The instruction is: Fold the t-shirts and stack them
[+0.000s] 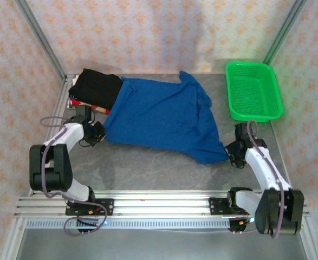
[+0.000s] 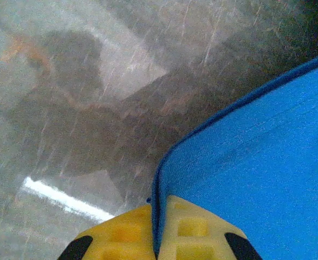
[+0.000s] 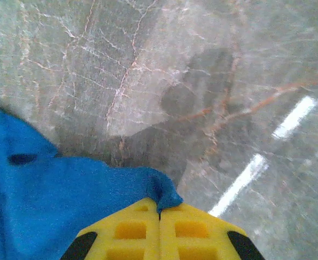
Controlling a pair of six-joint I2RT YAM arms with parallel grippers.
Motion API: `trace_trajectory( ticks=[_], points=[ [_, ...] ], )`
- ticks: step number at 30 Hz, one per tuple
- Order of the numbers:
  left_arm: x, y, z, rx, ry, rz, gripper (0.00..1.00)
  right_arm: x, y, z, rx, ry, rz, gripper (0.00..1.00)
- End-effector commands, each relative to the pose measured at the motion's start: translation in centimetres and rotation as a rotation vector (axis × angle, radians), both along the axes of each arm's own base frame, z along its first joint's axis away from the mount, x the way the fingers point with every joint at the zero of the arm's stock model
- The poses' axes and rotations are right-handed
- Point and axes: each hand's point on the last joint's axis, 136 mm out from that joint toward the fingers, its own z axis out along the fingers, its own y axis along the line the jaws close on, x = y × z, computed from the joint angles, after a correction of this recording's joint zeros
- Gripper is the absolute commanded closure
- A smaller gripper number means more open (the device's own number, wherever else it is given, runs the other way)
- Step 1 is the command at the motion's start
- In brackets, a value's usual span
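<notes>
A royal blue t-shirt (image 1: 159,116) lies spread flat across the middle of the table. At the back left a black t-shirt (image 1: 96,89) lies partly under the blue one, and a strip of red-patterned cloth (image 1: 76,102) peeks out at its near edge. My left gripper (image 1: 100,135) is shut on the blue shirt's near left corner; the hem (image 2: 157,179) runs between the yellow fingers (image 2: 196,227). At the near right corner my right gripper (image 1: 230,153) is shut on the blue cloth, and a small tuft (image 3: 161,189) sticks out of the closed fingertips.
A green plastic basket (image 1: 249,66) stands at the back right. Grey marble tabletop (image 1: 148,168) shows bare between the shirt and the arm bases. Patterned walls and metal posts close in the back and both sides.
</notes>
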Motion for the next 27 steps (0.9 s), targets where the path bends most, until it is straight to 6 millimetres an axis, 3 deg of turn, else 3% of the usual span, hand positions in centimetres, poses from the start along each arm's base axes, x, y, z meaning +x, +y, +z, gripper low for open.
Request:
trace_trajectory(
  ticks=[1, 5, 10, 12, 13, 14, 15, 18, 20, 23, 25, 27],
  points=[
    [-3.1, 1.3, -0.6, 0.041, 0.074, 0.082, 1.00, -4.5, -1.2, 0.5, -0.051, 0.116, -0.086, 1.00],
    [-5.7, 1.2, -1.6, 0.050, 0.135, 0.091, 1.00, -7.0, -0.3, 0.1, -0.008, 0.158, -0.080, 1.00],
    [-8.2, 1.2, -3.3, 0.056, 0.198, 0.129, 1.00, -7.3, 0.5, -0.7, 0.036, 0.163, -0.063, 0.99],
    [-8.5, 1.0, -4.0, 0.043, 0.220, 0.127, 1.00, -6.5, 0.8, -0.7, 0.050, 0.158, -0.035, 0.72],
    [-8.6, 0.9, -4.1, 0.037, 0.222, 0.127, 1.00, -5.9, 0.6, -0.2, 0.035, 0.143, -0.020, 0.65],
    [-8.5, 0.8, -4.1, 0.033, 0.220, 0.126, 1.00, -4.9, 0.1, 0.8, 0.004, 0.118, -0.001, 0.59],
    [-8.5, 0.7, -4.0, 0.029, 0.214, 0.123, 0.94, -3.7, -0.4, 2.2, -0.028, 0.080, 0.021, 0.53],
    [-8.6, 0.6, -2.5, 0.029, 0.200, 0.120, 0.44, 0.1, -1.6, 6.5, -0.116, -0.008, 0.099, 0.44],
    [-8.4, 1.1, -0.5, 0.059, 0.179, 0.124, 0.27, 3.8, -0.5, 8.2, -0.081, -0.083, 0.190, 0.42],
    [-6.5, 2.1, 3.7, 0.115, 0.094, 0.135, 0.19, 9.7, 2.3, 8.4, 0.035, -0.178, 0.318, 0.43],
    [-3.8, 1.9, 6.3, 0.129, 0.021, 0.107, 0.18, 13.3, 3.9, 8.2, 0.055, -0.205, 0.398, 0.45],
    [0.3, 0.4, 8.9, 0.124, -0.084, 0.041, 0.18, 16.6, 5.9, 7.3, 0.070, -0.187, 0.479, 0.49]
  ],
)
